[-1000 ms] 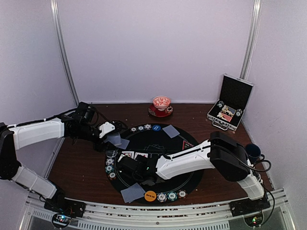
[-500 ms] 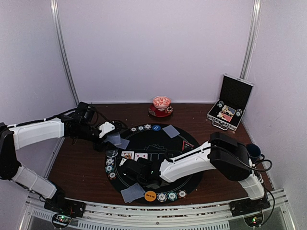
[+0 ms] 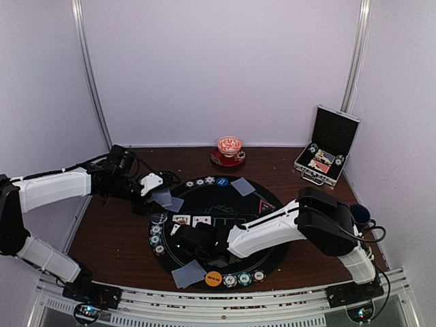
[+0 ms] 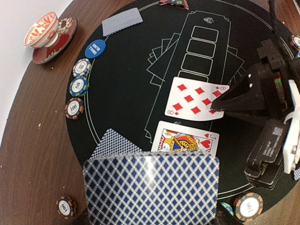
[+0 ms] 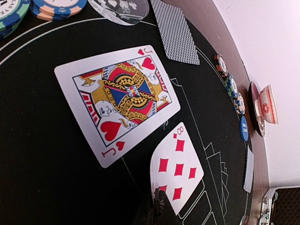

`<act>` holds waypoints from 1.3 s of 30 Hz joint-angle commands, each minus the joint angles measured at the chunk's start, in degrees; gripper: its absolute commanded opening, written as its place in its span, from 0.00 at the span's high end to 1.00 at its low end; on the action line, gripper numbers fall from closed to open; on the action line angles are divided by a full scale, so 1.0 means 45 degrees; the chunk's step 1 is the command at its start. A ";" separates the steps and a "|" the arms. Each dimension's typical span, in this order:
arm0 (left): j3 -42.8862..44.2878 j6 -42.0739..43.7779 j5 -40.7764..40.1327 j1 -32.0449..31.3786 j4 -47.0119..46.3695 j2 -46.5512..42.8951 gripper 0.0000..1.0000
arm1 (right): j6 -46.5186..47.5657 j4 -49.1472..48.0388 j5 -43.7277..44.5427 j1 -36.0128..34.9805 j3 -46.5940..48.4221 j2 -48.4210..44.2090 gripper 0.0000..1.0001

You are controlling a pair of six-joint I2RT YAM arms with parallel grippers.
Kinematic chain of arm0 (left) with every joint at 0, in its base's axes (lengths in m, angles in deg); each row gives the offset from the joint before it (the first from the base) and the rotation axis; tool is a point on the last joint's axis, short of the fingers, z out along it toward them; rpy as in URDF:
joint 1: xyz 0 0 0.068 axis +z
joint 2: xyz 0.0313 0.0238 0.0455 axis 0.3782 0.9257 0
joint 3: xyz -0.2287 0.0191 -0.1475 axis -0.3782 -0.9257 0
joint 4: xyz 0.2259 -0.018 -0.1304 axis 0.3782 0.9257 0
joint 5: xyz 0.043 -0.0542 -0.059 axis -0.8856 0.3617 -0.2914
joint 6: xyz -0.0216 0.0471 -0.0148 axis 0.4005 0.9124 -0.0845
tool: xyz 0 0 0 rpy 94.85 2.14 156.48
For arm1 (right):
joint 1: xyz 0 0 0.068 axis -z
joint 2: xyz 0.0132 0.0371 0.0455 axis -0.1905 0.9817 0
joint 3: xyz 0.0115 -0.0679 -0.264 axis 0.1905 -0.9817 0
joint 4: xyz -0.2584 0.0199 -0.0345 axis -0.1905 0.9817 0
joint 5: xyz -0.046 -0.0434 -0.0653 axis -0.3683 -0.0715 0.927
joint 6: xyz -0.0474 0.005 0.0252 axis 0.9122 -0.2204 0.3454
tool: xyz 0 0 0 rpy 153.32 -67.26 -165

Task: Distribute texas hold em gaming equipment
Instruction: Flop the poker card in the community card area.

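Round black mat (image 3: 204,194) already holds poker chips (image 4: 79,86), face-down cards (image 4: 122,21), jack of hearts (image 5: 119,101) and eight of diamonds (image 5: 177,166) (more probably remain to deal); left gripper (image 3: 158,191) clamps the deck (image 4: 151,190), right gripper (image 4: 221,104) closed at the eight's corner.

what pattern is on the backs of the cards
Blue-and-white diamond lattice on the cards; clearest in the left wrist view.

Plain white walls (image 3: 218,68) w/ metal corner posts (image 3: 92,75), dark wood table (image 3: 109,238), soft even light.
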 commanded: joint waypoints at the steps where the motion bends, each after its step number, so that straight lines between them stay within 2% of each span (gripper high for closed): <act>1: 0.0360 -0.0086 0.0225 0.0105 -0.0496 -0.0012 0.40 | 0.0205 -0.0006 0.0224 0.0105 0.0162 0.0282 0.97; 21: 0.0322 -0.0083 0.0230 0.0094 -0.0487 -0.0051 0.40 | 0.0791 -0.0578 -0.0161 -0.0028 0.0225 0.0324 0.98; 28: 0.0355 -0.0085 0.0230 0.0105 -0.0496 -0.0032 0.40 | 0.0749 -0.0178 -0.0071 -0.0168 0.0413 0.0304 0.80; 39: 0.0344 -0.0106 0.0230 0.0104 -0.0496 -0.0068 0.40 | 0.0729 0.0355 0.0109 -0.0528 0.0582 0.0182 0.71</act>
